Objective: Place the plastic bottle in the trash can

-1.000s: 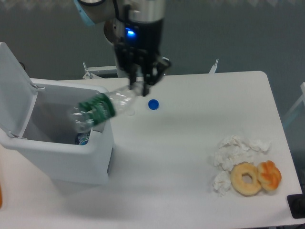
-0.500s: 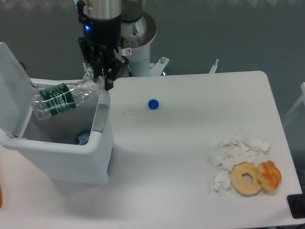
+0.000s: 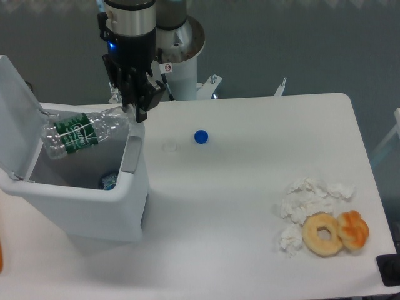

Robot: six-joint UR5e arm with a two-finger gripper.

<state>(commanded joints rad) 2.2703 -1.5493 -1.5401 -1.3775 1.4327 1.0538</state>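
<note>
The clear plastic bottle (image 3: 81,132) with its dark green label hangs tilted over the open trash can (image 3: 94,203), neck end up to the right. My gripper (image 3: 133,111) is shut on the bottle's neck, just above the can's back right corner. The white lid (image 3: 17,112) stands swung open at the left. Something blue and white lies at the bottom of the can.
A small blue cap (image 3: 200,136) lies on the white table (image 3: 250,206) right of the can. Crumpled tissues (image 3: 309,200), a plain donut (image 3: 323,234) and an orange pastry (image 3: 354,229) sit at the front right. The robot's base stands behind the table.
Over the last second the gripper carried the bottle left from above the table to over the can's opening. In the last half second it barely moved, the bottle shifting slightly right.
</note>
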